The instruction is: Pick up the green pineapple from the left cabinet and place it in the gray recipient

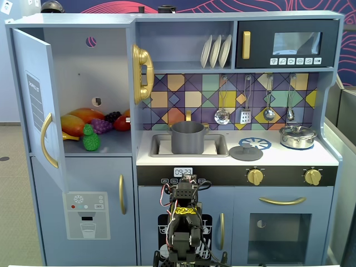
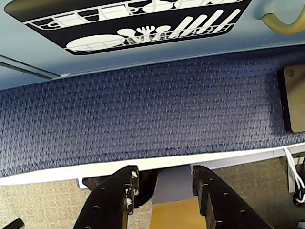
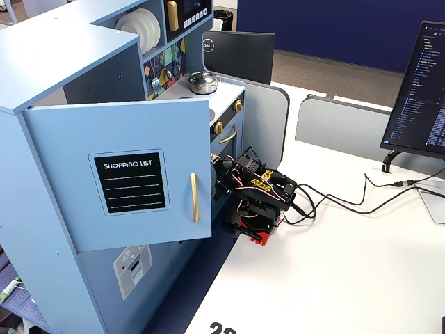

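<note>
One green pineapple (image 1: 91, 139) sits in the left cabinet (image 1: 83, 72), well above the empty, parted claw (image 2: 162, 183).

In a fixed view, the open cupboard (image 1: 83, 83) held one green pineapple (image 1: 90, 138), one purple grape bunch (image 1: 102, 125) and one dark one (image 1: 113, 117). The top shelf carried three white plates (image 1: 216, 51). Four utensils (image 1: 256, 100) hung on the far wall. There were two pots: one gray (image 1: 187, 137), one silver (image 1: 298, 136). Two gold knobs (image 1: 283, 177) sat below.
</note>
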Available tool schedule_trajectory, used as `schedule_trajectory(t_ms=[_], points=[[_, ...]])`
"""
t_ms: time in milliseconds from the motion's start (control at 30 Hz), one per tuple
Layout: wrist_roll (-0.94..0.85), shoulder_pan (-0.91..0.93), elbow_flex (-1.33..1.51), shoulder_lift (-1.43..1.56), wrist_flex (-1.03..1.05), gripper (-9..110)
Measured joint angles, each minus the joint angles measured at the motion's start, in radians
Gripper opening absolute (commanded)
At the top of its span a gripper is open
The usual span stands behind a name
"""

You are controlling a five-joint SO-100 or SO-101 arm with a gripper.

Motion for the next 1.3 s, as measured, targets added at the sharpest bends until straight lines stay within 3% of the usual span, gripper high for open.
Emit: schedule_trajectory(t_ms=[467,633,733,933,1133,1300], points=[[0.0,0.0,0.0,0.0,0.0,0],[0.015,-0.169,0.002,-0.003,-0.046,0],[0.052,-0.365,-0.069,-0.031,-0.224,0],[-0.026,-0.732,-0.293,-0.252,-0.842,4],[-0.064,-0.851,-0.48,-0.391,-1.046,25],[-0.091,-0.867,-0.528,-0.48,-1.172,32]])
